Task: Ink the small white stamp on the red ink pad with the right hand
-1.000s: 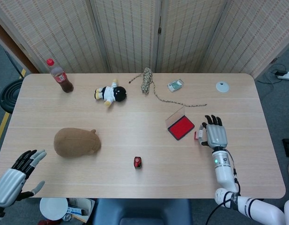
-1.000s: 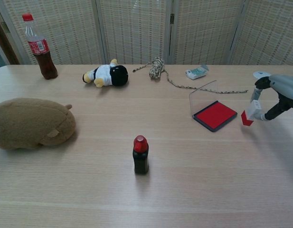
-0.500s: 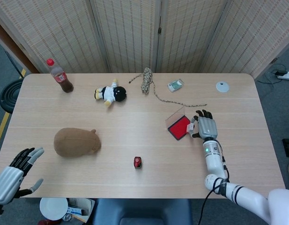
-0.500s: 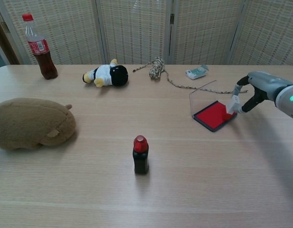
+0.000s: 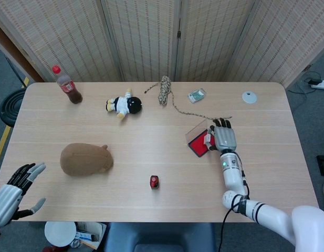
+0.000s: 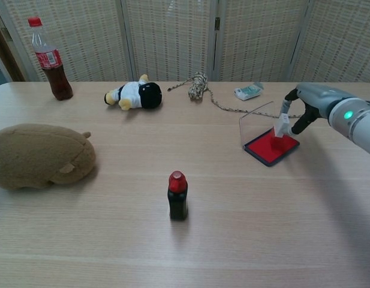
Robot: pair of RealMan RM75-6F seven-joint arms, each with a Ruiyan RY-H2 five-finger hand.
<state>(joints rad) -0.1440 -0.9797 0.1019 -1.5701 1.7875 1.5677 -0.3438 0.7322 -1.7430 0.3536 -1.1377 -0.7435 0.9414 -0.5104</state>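
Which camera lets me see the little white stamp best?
The chest view: the small white stamp shows from the side, pinched by the right hand over the red ink pad. In the head view, the hand hides most of it, leaving a small white bit.

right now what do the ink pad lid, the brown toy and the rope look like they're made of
Ink pad lid: looks like clear hard plastic, as the table grain shows through it and it stands upright.
Brown toy: plush fabric, going by its fuzzy matte surface and soft rounded shape.
Rope: probably braided fibre or cord, with a speckled weave, coiled at one end with a thin tail trailing off.
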